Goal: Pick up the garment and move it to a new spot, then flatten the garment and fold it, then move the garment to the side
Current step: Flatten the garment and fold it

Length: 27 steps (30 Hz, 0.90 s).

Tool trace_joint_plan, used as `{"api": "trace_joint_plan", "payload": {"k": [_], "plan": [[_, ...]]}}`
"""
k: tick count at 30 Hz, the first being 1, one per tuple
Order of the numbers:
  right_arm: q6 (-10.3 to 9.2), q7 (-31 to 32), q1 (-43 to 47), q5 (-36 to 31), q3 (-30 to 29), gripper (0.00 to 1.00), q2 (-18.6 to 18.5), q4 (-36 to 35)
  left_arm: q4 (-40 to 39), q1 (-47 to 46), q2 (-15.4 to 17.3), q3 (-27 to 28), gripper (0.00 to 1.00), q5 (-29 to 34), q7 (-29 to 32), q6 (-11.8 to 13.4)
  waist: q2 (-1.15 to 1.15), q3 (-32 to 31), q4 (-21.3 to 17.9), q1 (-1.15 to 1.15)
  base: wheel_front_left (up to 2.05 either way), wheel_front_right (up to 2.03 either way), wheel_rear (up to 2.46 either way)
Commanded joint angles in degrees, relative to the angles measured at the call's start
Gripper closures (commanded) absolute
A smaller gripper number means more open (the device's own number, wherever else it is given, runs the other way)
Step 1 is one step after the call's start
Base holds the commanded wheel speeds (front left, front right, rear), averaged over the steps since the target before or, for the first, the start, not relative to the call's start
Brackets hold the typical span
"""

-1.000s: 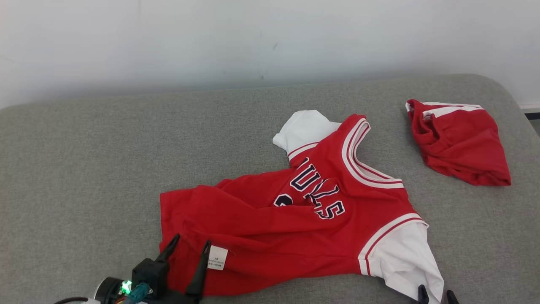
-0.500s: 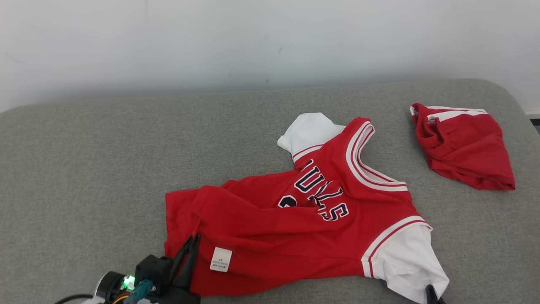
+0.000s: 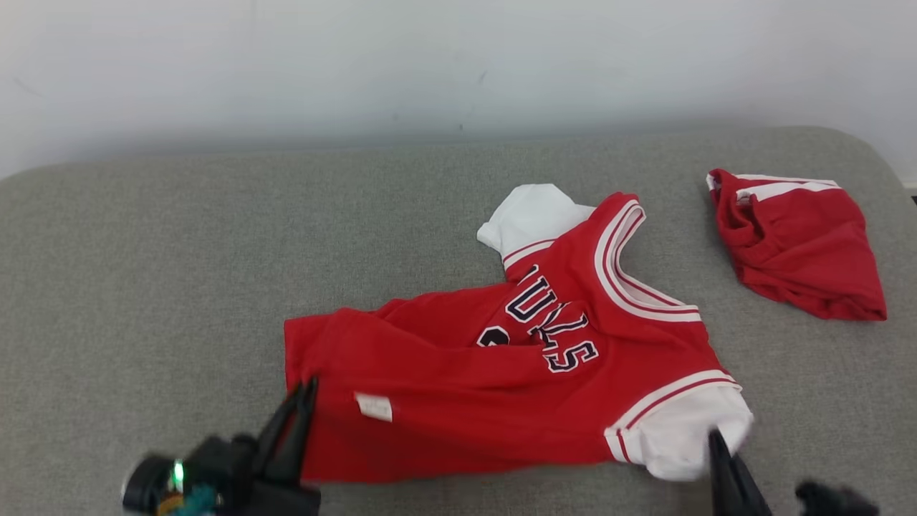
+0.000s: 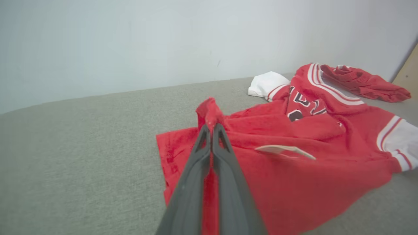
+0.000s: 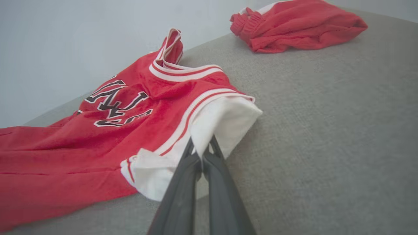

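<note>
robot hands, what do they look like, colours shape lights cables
The left hand and right hand each have two long, slim dark grey fingers tapering to points. Behind the left one sits a black blocky mount with a green light; blur hides any cables.

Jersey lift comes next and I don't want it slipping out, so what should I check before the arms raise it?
1. Left gripper grip: jaws shut on the red bottom corner of the jersey: ok.
2. Right gripper grip: jaws shut on the white sleeve: ok.
3. Both cloth layers caught in each pinch: cannot tell.
4. Jersey lying flat: not ok, creased across the middle and bunched at the collar.
5. Red shorts apart from the jersey, not touching it: ok.
6. Room on the grey cushion to the jersey's left for a new spot: ok.
</note>
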Motion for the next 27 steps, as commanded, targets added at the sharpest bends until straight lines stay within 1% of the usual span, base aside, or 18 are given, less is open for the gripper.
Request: {"api": "trace_joint_plan", "payload": {"k": [1,2,3,4,6,8,11,14,15,16,18,21,24,27], "plan": [[0.08,1.3,-3.8,1.0,1.5,1.0,-1.1,-2.1,-1.6,-4.0,1.0,-0.1,1.0,0.3,1.4,-0.6,0.0,1.3,0.1,0.01,0.0,0.0,0.0],[0.08,2.4,-6.0,1.7,2.6,1.0,-1.8,-3.2,-2.1,-6.1,1.8,-0.4,1.0,0.0,2.8,-1.1,0.0,1.9,0.0,0.01,0.0,0.0,0.0],[0.08,3.8,-8.5,2.0,3.6,1.0,-2.8,-4.1,-2.5,-8.7,3.4,-1.0,1.0,0.6,4.3,-1.6,0.0,2.7,-0.2,0.01,0.0,0.0,0.0],[0.08,5.1,-11.5,2.2,4.2,1.0,-3.8,-4.6,-2.9,-11.8,4.3,-1.3,1.0,0.4,5.6,-1.9,0.0,3.6,-0.4,0.01,0.0,0.0,0.0],[0.08,7.9,-18.8,3.3,5.0,1.0,-5.2,-4.6,-2.3,-18.4,5.7,-1.6,1.0,-2.7,9.3,-2.5,0.0,5.6,-0.7,0.01,0.0,0.0,0.0],[0.08,10.4,-27.2,4.3,5.6,1.0,-6.2,-3.5,-1.3,-26.8,9.1,-2.5,1.0,-4.1,12.3,-2.8,0.0,8.2,-1.1,0.01,0.0,0.0,0.0],[0.08,13.3,-40.7,5.8,5.4,1.0,-7.2,0.3,1.5,-39.3,11.3,-5.5,1.0,-9.8,16.6,-2.9,0.0,11.9,-1.0,0.01,0.0,0.0,0.0],[0.08,16.0,-55.3,6.8,5.7,1.0,-7.4,5.5,6.8,-53.0,13.2,-7.3,1.0,-15.2,19.6,-2.8,0.0,16.0,-0.4,0.01,0.0,0.0,0.0],[0.08,16.0,-55.3,6.8,5.7,1.0,-7.4,5.5,6.8,-53.0,13.2,-7.3,1.0,-15.2,19.6,-2.8,0.0,16.0,-0.4,0.01,0.0,0.0,0.0],[0.08,16.9,-60.0,7.2,5.3,1.0,-7.1,7.7,9.0,-57.2,13.6,-8.0,1.0,-16.3,20.3,-2.8,0.0,17.4,-0.2,0.01,0.0,0.0,0.0],[0.08,17.7,-69.6,7.1,4.6,1.0,-6.8,11.9,13.5,-65.5,13.0,-8.1,1.0,-18.7,21.3,-2.8,0.0,19.8,0.1,0.01,0.0,0.0,0.0],[0.08,17.7,-82.9,6.0,3.3,1.0,-5.7,18.5,19.8,-76.7,13.3,-9.1,1.0,-19.5,21.3,-2.8,0.0,22.6,0.5,0.01,0.0,0.0,0.0],[0.08,16.4,-94.4,3.5,2.5,1.0,-5.2,25.0,26.1,-86.5,12.3,-9.1,1.0,-20.3,19.9,-2.8,0.0,24.5,1.0,0.01,0.0,0.0,0.0],[0.08,14.9,-103.1,1.7,1.2,1.0,-4.5,31.4,31.5,-94.3,12.0,-10.1,1.0,-20.0,17.9,-2.8,0.0,25.7,1.3,0.01,0.0,0.0,0.0]]}}
